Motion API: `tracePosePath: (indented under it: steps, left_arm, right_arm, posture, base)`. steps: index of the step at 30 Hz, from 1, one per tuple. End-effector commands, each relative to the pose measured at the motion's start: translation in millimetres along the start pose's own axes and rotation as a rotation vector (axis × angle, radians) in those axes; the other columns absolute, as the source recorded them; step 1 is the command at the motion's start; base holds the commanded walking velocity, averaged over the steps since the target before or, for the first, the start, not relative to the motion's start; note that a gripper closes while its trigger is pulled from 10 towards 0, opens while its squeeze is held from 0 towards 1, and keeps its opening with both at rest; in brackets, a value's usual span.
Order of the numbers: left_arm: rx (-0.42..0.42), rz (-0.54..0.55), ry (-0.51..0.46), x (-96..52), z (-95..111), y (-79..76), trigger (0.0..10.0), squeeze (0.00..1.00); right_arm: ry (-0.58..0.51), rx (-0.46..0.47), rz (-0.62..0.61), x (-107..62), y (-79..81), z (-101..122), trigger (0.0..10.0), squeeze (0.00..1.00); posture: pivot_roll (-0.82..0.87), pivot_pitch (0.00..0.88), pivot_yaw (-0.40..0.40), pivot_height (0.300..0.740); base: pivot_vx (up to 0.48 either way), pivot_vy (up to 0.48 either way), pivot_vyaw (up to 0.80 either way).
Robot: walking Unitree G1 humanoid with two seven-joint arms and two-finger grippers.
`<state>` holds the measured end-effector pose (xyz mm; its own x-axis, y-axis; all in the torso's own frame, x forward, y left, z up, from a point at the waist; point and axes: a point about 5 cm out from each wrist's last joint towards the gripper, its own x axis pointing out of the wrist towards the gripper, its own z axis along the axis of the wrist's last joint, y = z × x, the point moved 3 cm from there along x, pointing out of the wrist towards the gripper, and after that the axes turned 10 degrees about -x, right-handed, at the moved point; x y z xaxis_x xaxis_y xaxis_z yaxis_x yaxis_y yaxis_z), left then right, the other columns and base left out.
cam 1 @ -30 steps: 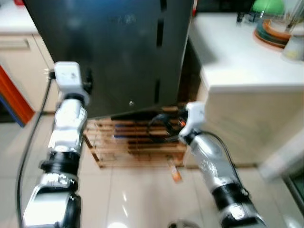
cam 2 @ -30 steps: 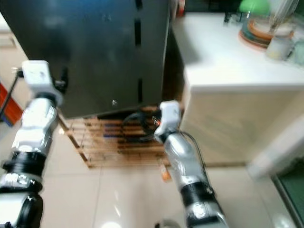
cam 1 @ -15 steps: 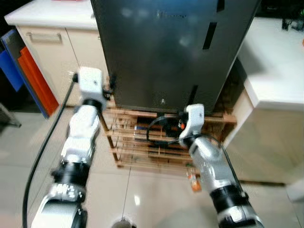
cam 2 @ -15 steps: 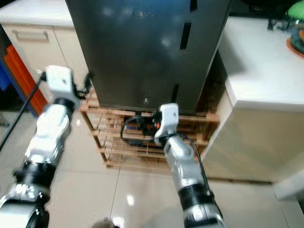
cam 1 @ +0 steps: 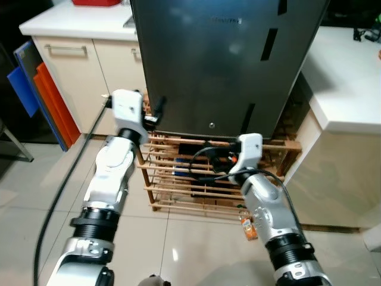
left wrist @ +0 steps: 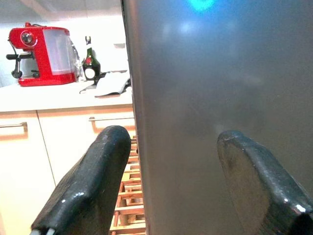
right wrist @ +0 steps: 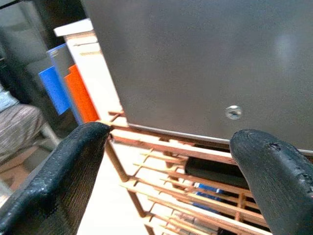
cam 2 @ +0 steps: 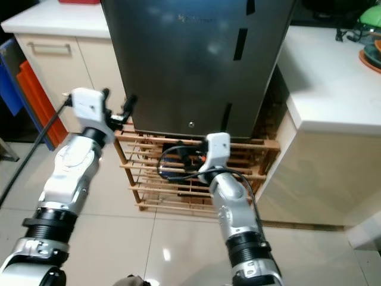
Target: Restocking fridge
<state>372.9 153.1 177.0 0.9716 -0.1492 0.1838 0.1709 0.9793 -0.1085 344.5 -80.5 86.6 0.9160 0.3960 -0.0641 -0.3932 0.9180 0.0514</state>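
Observation:
The dark grey steel fridge (cam 1: 226, 59) stands shut on a low wooden slat rack (cam 1: 178, 193). My left gripper (left wrist: 171, 181) is open at the fridge's lower left corner, its fingers (left wrist: 88, 186) straddling the left edge of the door. In the left eye view that gripper (cam 1: 156, 110) sits just beside the steel. My right gripper (right wrist: 166, 161) is open too, held low before the rack under the door's bottom edge, with nothing between its fingers (right wrist: 271, 171). A small orange bottle (cam 1: 247, 227) stands on the floor by the rack.
A white counter (cam 1: 348, 89) adjoins the fridge on the right, cream cabinets (cam 1: 83, 71) on the left. Blue and orange boards (cam 1: 36, 89) lean by the cabinets. A red coffee machine (left wrist: 44, 56) and a dark bottle (left wrist: 88, 61) stand on the left counter. Glossy tiled floor (cam 1: 36, 196) lies in front.
The camera has swung left, so the fridge now sits in the middle. The left gripper has come closer to the fridge's left edge. The right arm has also moved, staying level.

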Motion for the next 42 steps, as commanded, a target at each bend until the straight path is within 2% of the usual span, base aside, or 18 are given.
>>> tracePosePath:
  steps: [1,2,3,4,10,11,13,18,19,25,26,27,37,39,42]
  left_arm:
    - [-0.02,-0.019,0.027,0.5,-6,-6.6,10.0,0.0]
    - [-0.022,-0.015,0.034,-0.3,-8,-5.8,10.0,0.0]
    - [-0.021,-0.01,0.042,-0.9,-10,-4.7,10.0,0.0]
    - [-0.028,-0.001,0.049,-1.7,-12,-2.7,10.0,1.0]
    - [-0.008,0.063,0.112,-3.5,-25,8.8,10.0,1.0]
    - [0.019,0.092,0.135,-4.8,-30,14.0,10.0,1.0]
    - [0.054,0.11,0.141,-5.9,-32,16.9,10.0,1.0]
    - [0.045,0.104,0.138,-6.2,-32,15.4,10.0,1.0]
    - [0.046,0.104,0.14,-6.2,-32,15.2,10.0,1.0]
    - [0.064,0.095,0.135,-2.7,-32,10.9,10.0,1.0]
    - [0.062,0.086,0.128,-1.8,-31,8.8,10.0,0.41]
    - [0.061,0.081,0.125,-1.3,-30,7.3,10.0,0.0]
    - [0.044,0.063,0.138,-0.7,-37,-2.1,10.0,0.0]
    - [-0.002,0.04,0.149,-4.4,-44,-7.0,10.0,0.0]
    - [-0.066,0.058,0.187,-10.2,-54,-3.3,10.0,0.0]
  right_arm:
    - [-0.03,-0.007,-0.072,-2.5,-15.7,7,10.0,0.0]
    - [-0.042,0.009,-0.094,-3.4,-19.2,8,10.0,0.97]
    - [-0.051,0.016,-0.113,-4.2,-22.2,9,10.0,1.0]
    - [-0.057,0.015,-0.134,-5.3,-25.3,10,10.0,1.0]
    - [-0.114,-0.013,-0.25,-12.6,-41.5,19,10.0,1.0]
    - [-0.151,-0.033,-0.308,-16.7,-48.7,25,10.0,1.0]
    - [-0.15,-0.045,-0.352,-18.9,-54.1,25,10.0,1.0]
    - [-0.118,-0.093,-0.384,-20.5,-57.6,20,10.0,1.0]
    - [-0.115,-0.104,-0.384,-20.9,-57.0,19,10.0,0.0]
    - [-0.112,-0.128,-0.365,-21.3,-49.7,16,10.0,0.0]
    - [-0.107,-0.132,-0.357,-20.7,-48.7,15,10.0,0.0]
    - [-0.102,-0.137,-0.35,-20.2,-47.8,14,10.0,0.0]
    - [-0.113,-0.189,-0.301,-24.8,-37.3,11,10.0,0.0]
    - [-0.107,-0.189,-0.299,-28.7,-36.0,7,10.0,0.0]
    - [-0.096,-0.178,-0.311,-32.4,-39.3,4,10.0,0.0]
  posture:
    - [-0.07,0.0,0.031,0.74]
    - [-0.07,0.0,0.031,0.74]
    - [-0.07,0.0,0.03,0.74]
    - [-0.07,0.0,0.03,0.74]
    - [-0.08,0.0,0.028,0.74]
    - [-0.08,0.0,0.026,0.74]
    - [-0.08,0.0,0.026,0.74]
    - [-0.08,0.0,0.024,0.74]
    - [-0.08,0.0,0.022,0.74]
    - [-0.08,0.0,0.02,0.74]
    - [-0.08,0.0,0.02,0.74]
    - [-0.08,0.0,0.02,0.74]
    - [-0.09,0.0,0.027,0.74]
    - [-0.09,0.0,0.033,0.74]
    - [-0.1,0.0,0.039,0.74]
  base:
    - [0.0,0.48,0.0]
    - [0.0,0.48,0.0]
    - [0.0,0.48,0.0]
    - [0.0,0.48,0.0]
    - [0.0,0.32,0.0]
    - [0.0,0.0,0.0]
    - [0.0,0.0,0.0]
    - [0.0,0.0,0.0]
    - [0.0,0.0,0.0]
    - [0.0,0.0,0.0]
    - [0.0,0.0,0.0]
    - [0.0,0.0,0.0]
    - [0.0,0.0,-0.69]
    - [0.0,0.0,-0.8]
    - [0.0,0.0,-0.8]
